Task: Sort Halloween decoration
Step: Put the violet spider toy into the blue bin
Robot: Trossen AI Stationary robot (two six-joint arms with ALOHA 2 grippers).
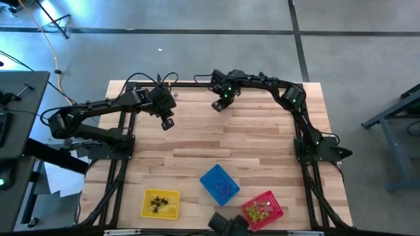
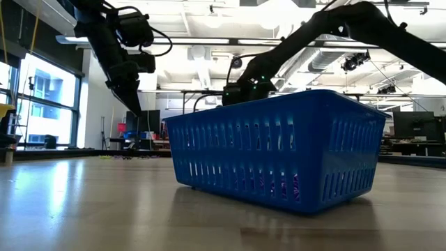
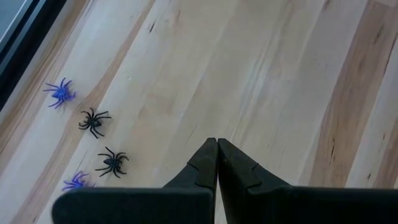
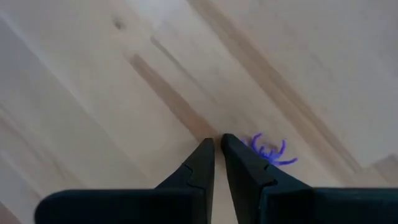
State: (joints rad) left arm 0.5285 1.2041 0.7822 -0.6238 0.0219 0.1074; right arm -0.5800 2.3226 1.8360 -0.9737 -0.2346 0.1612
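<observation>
In the left wrist view, two black spider decorations (image 3: 93,121) (image 3: 112,163) and two purple ones (image 3: 60,93) (image 3: 76,182) lie on the wooden table near its far left edge. My left gripper (image 3: 217,142) hangs shut above bare wood beside them, holding nothing; the high view also shows my left gripper (image 1: 167,122). At the far middle of the table my right gripper (image 1: 218,105) points down. In its wrist view my right gripper (image 4: 217,140) has its fingertips almost together, and a purple spider (image 4: 270,151) lies just outside one finger. My right gripper has only bare wood showing in the thin slit between its fingertips. The purple spider's legs (image 4: 258,144) sit right at the outer side of one finger (image 4: 239,155). Whether that finger touches the spider, I cannot tell.
Three mesh baskets stand along the near edge: yellow (image 1: 161,203) with dark pieces, blue (image 1: 220,183), and red (image 1: 262,208) with yellow-green pieces. The blue basket (image 2: 279,153) fills the low view. The wide middle of the table lies between the arms and the baskets.
</observation>
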